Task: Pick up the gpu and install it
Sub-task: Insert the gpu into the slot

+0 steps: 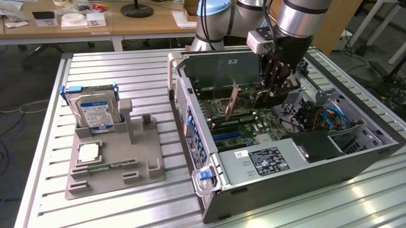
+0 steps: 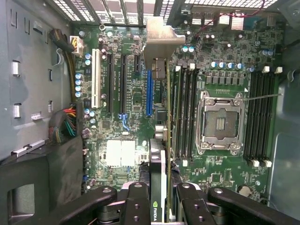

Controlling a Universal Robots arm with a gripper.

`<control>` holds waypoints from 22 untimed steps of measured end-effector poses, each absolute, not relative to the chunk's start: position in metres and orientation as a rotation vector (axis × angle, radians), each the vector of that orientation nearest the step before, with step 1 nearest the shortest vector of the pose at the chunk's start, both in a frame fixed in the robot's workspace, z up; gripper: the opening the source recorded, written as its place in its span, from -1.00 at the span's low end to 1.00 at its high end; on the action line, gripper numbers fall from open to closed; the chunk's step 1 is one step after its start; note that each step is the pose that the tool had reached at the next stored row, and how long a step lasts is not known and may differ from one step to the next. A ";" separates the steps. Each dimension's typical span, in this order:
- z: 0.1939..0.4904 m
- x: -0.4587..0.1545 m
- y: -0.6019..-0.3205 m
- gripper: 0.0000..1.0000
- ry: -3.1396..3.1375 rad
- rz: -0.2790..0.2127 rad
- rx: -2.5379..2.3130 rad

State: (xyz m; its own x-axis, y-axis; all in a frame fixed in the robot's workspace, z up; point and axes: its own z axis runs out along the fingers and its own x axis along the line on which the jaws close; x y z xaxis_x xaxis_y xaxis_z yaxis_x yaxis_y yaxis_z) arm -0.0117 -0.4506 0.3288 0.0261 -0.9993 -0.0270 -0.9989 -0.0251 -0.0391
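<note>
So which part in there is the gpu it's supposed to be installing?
Look inside the open computer case lying on the slatted table, where the arm's tool reaches over the green motherboard. The gpu is the thin card clamped edge-on in that tool. Unlike the parts fixed on the board, it stands on edge with a silver bracket at one end.

Workshop setting. A ribbed metal table (image 1: 120,66) fills the foreground, with light glaring off its slats at the exterior view's right. Behind it stands a wooden desk (image 1: 146,26) carrying white boxes (image 1: 73,20) and a round black base (image 1: 138,9). Loose cables (image 1: 9,116) lie on the grey floor (image 1: 32,88).
</note>
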 end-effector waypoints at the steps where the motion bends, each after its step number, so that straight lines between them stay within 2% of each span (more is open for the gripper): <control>1: 0.329 -0.012 -0.451 -0.47 2.160 -0.012 -2.217; 22: 0.315 -0.012 -0.455 -0.47 2.154 -0.012 -2.222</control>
State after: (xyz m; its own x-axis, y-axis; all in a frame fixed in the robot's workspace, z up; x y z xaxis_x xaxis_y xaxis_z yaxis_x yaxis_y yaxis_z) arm -0.0119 -0.4547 0.3149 0.0314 -0.9991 -0.0268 -0.9988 -0.0303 -0.0391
